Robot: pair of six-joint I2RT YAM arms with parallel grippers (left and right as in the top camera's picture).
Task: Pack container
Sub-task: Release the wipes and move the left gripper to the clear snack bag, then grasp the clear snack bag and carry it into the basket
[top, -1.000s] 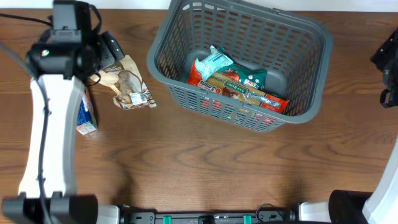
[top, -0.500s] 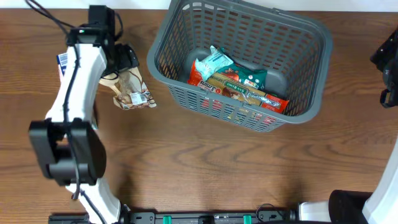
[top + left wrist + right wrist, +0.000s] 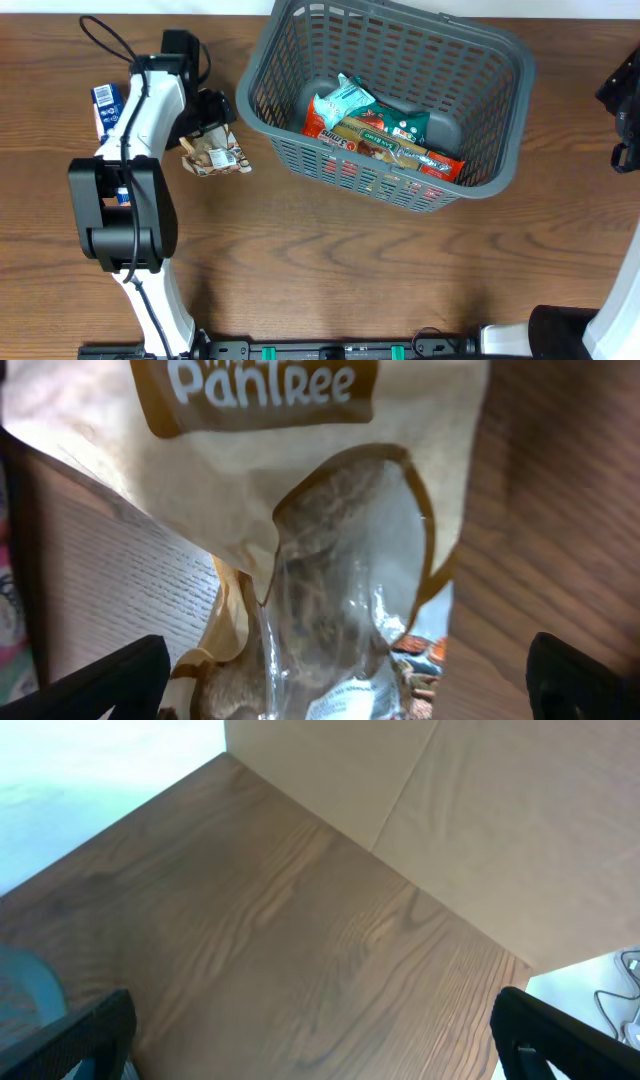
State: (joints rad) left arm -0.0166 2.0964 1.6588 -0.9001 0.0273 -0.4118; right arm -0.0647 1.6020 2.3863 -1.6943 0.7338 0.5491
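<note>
The dark grey slotted basket [image 3: 500,150] stands at the back middle of the table and holds several snack packets [image 3: 375,130]. A beige pouch with a clear window [image 3: 213,150] lies on the table left of the basket. My left gripper [image 3: 205,120] is open right over the pouch; in the left wrist view the pouch [image 3: 330,540] fills the space between the spread fingers [image 3: 345,685]. A blue and white packet [image 3: 105,108] lies further left. My right gripper [image 3: 320,1040] is open and empty over bare wood at the far right edge.
The left arm [image 3: 130,180] stretches from the front left up to the pouch. The right arm [image 3: 622,100] sits at the right edge. The basket's near wall [image 3: 340,165] stands just right of the pouch.
The left arm has swung to the right, uncovering the blue and white packet, and its gripper has come down over the beige pouch. The right arm has not moved.
</note>
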